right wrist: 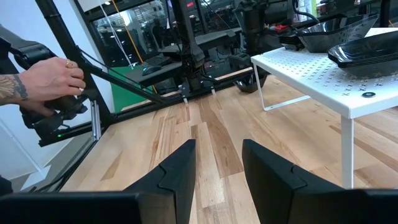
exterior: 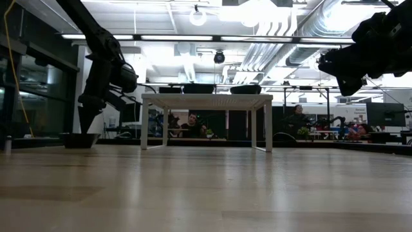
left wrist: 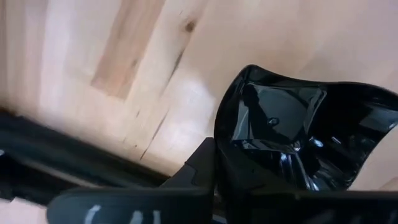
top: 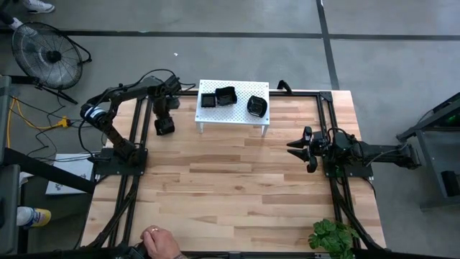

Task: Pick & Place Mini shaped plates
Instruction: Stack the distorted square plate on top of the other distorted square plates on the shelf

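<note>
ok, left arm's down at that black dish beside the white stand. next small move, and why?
Probably lift it straight up. The left gripper is at the table around a glossy black dish, which the low view shows resting on the wood left of the white stand. Three dishes already sit on the stand. The right gripper waits open, clear of it.

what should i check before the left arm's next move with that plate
1. Left claw on the plate: ok, the left wrist view shows a finger at its rim.
2. Plate down on the table: ok, the low view shows it resting on the wood.
3. Free space on the stand: ok, three plates on it, bare patches remain.
4. Right claw out of the way: ok, open above the table's right side.
5. Person's hand clear: cannot tell, it is at the table's near edge.
</note>
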`<state>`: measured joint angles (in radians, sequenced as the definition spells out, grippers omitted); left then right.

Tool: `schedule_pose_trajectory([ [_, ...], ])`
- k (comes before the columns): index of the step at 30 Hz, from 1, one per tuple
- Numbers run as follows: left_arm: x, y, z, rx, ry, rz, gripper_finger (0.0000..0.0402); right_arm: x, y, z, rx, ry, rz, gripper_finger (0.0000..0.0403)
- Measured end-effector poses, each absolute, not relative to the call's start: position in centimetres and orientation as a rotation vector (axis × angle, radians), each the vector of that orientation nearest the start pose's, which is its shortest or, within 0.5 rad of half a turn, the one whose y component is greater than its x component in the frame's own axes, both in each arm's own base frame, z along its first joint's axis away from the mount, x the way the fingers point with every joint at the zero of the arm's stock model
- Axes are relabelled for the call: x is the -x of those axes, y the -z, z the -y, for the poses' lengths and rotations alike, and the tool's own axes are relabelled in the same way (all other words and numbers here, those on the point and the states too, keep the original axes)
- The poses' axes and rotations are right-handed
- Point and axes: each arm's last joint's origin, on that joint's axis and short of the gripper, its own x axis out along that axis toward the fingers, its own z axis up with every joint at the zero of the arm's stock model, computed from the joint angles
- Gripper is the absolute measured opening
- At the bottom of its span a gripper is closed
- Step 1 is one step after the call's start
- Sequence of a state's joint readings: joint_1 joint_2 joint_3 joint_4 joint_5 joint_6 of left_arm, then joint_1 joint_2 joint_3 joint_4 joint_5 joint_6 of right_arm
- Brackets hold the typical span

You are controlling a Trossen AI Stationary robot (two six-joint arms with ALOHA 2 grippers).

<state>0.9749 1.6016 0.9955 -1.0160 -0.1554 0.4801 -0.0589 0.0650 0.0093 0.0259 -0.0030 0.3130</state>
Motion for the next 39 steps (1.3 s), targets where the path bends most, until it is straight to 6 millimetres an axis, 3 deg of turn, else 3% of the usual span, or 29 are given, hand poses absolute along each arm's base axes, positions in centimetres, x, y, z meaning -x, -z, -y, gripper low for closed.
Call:
schedule_pose_trajectory([
  [12,-14.2,-18.1,-21.6,0.319,-0.4,-1.665,0.0144,-10.1,-16.4,0.6,-0.314,0.06,-0.021,0.0126],
  [21,-13.9,-16.6,-21.0,0.336,-0.373,-1.645,0.0162,-10.1,-16.4,0.6,-0.314,0.06,-0.021,0.0126],
  [26,-13.9,-16.7,-21.1,0.328,-0.387,-1.654,0.014,-10.1,-16.4,0.6,-0.314,0.06,-0.021,0.0126],
  [35,-13.9,-16.7,-21.1,0.329,-0.391,-1.653,0.0017,-10.1,-16.4,0.6,-0.314,0.06,-0.021,0.0126],
  [39,-13.9,-16.7,-21.1,0.329,-0.391,-1.652,0.001,-10.1,-16.4,0.6,-0.314,0.06,-0.021,0.0126],
])
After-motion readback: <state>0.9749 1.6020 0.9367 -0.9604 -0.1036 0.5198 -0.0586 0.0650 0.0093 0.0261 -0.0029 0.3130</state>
